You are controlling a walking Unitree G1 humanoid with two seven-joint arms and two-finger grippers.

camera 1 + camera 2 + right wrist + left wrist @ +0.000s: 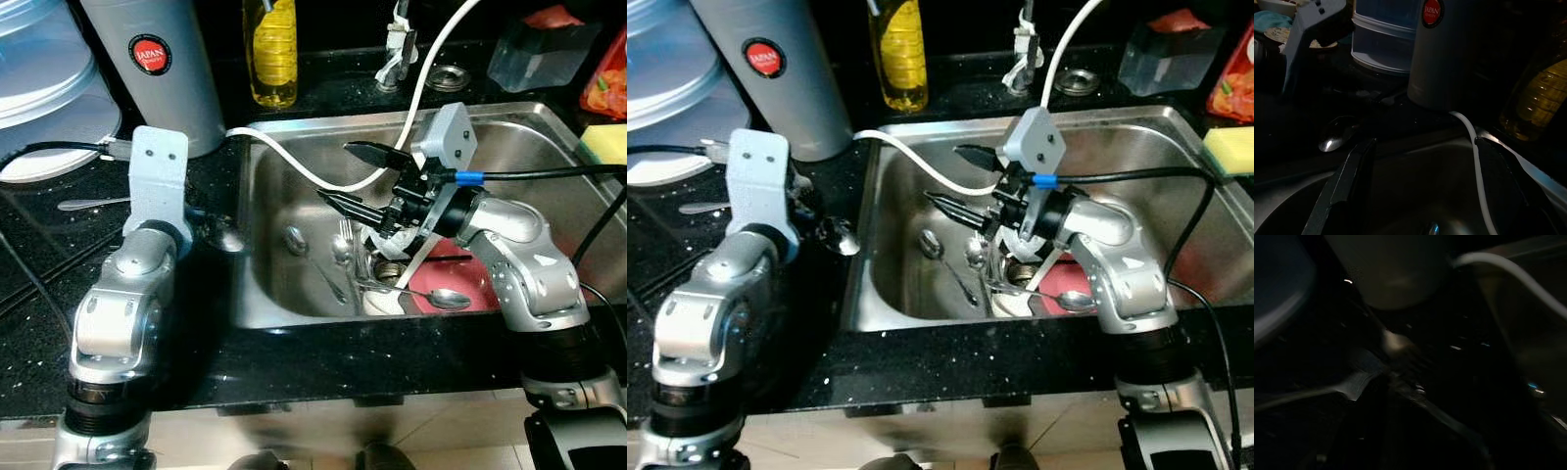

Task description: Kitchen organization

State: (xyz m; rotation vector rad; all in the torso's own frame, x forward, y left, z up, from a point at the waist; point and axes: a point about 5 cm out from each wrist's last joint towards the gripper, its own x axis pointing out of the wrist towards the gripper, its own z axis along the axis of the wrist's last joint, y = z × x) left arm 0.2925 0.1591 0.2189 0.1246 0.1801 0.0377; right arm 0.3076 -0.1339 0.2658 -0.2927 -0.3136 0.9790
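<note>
**Camera set-up**

Head pair: looks forward and steeply down over the counter [39,372] and sink [294,294], both arms in frame. The right eye shows the same scene, shifted slightly sideways.

Left wrist: very close to the counter, dark and blurred. Faces the grey canister [1396,269] and the white hose [1513,271] (both also seen from the head).

Right wrist: above the sink, looking along its two spread fingers [1347,181] toward the canister, hose and yellow bottle [1535,103].
</note>
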